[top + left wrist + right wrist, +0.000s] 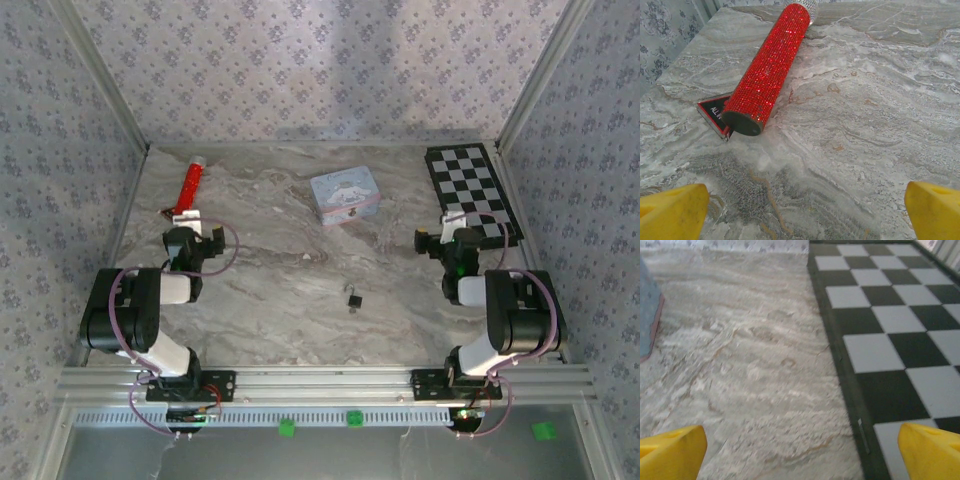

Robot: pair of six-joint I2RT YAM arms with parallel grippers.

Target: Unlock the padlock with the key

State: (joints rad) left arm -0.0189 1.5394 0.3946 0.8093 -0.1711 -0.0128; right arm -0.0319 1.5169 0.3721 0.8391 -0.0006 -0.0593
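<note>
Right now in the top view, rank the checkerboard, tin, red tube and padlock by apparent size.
Largest to smallest: checkerboard, pastel tin, red tube (nearly the tin's length, but much slimmer), padlock, tiny.

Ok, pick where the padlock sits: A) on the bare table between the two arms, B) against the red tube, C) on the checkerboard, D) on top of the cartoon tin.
A: the padlock lies on the bare table, apart from the checkerboard, tin and red tube.
</note>
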